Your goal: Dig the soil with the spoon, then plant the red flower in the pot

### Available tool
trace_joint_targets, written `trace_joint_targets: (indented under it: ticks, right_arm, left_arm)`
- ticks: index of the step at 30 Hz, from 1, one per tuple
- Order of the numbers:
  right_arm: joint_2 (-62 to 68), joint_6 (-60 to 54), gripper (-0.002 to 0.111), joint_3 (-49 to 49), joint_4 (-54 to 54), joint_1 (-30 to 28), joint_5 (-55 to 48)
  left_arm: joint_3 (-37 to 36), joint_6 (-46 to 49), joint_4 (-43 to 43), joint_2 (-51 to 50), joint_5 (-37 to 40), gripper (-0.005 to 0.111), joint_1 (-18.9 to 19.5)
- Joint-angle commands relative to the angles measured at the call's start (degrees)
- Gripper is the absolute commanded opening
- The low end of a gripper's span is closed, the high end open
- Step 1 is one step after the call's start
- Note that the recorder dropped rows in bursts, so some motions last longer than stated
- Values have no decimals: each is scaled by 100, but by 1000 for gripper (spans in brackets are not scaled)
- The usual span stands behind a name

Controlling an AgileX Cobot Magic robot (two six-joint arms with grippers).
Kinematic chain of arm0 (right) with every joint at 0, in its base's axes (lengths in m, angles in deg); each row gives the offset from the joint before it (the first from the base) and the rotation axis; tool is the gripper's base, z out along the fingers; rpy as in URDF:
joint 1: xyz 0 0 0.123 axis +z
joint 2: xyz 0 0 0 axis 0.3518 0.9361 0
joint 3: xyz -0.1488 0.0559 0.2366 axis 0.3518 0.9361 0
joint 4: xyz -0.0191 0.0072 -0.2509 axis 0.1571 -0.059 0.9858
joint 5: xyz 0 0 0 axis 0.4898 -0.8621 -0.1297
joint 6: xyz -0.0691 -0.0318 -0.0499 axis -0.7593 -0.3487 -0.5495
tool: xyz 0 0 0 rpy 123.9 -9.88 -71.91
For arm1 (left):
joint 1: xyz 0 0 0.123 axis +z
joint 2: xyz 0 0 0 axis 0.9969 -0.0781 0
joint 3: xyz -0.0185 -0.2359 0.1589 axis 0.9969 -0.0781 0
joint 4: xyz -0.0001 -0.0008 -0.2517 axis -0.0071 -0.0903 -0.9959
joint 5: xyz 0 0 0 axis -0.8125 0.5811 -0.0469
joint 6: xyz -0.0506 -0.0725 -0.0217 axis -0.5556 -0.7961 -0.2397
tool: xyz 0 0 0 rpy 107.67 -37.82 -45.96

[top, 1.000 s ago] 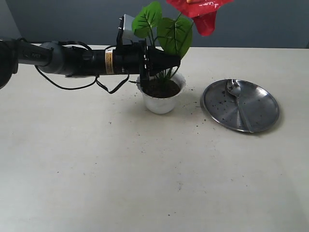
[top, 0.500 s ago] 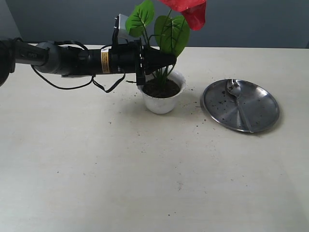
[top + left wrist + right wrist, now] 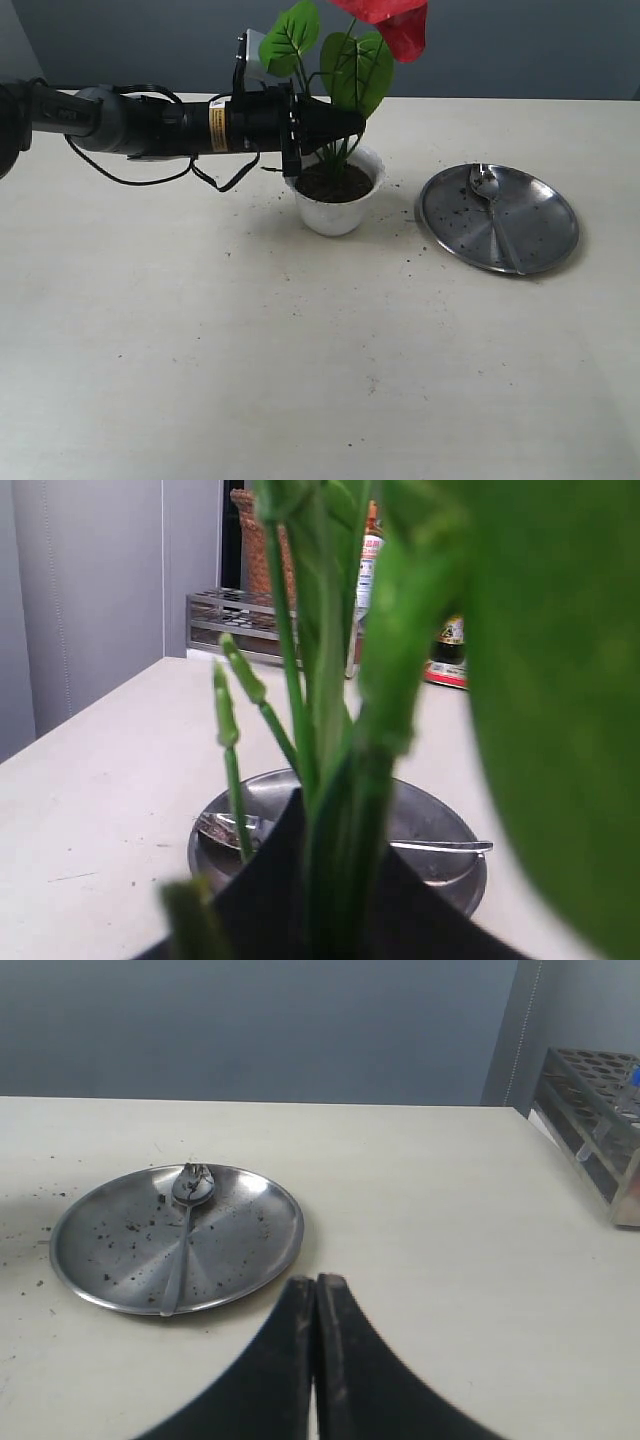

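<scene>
Starting at the near edge, we see the pale table (image 3: 300,380), bare there apart from scattered crumbs of earth. Farther in, near the middle, the pot (image 3: 330,215) stands upright, filled with the soil (image 3: 335,183). At 3 o'clock from it, apart and not touching, lies the round steel plate (image 3: 545,245), speckled with dirt. The spoon (image 3: 486,185) lies in it, bowl toward the far side and handle running toward the near rim at about 5 o'clock. The left arm reaches in level from 9 o'clock. The left gripper (image 3: 352,124) is clenched on the green stems of the red flower (image 3: 392,22) just above the pot's rim, and its wrist view shows those stems pinched between the black jaws. Below the grip the stems reach down into the pot. The leaves spread at 12 o'clock above it, and the red bloom tops them at about 1 o'clock, cut off by the frame's edge. We see the right gripper (image 3: 316,1290) only in its own wrist view, jaws pressed together with nothing between them, over bare table short of the plate. Farthest back is the blue-grey wall (image 3: 520,50).
</scene>
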Motion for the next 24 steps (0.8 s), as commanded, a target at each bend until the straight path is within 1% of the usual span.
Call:
trace_joint_targets:
  ticks: [1,24]
  right_arm:
    - [-37,-22,-1,7,10,-12,42]
    - [-37,-22,-1,7,10,-12,42]
  left_arm:
    - [-167,-104,1106,-346,461,0,-30]
    - [-167,-124,896,-396,461,0,-30]
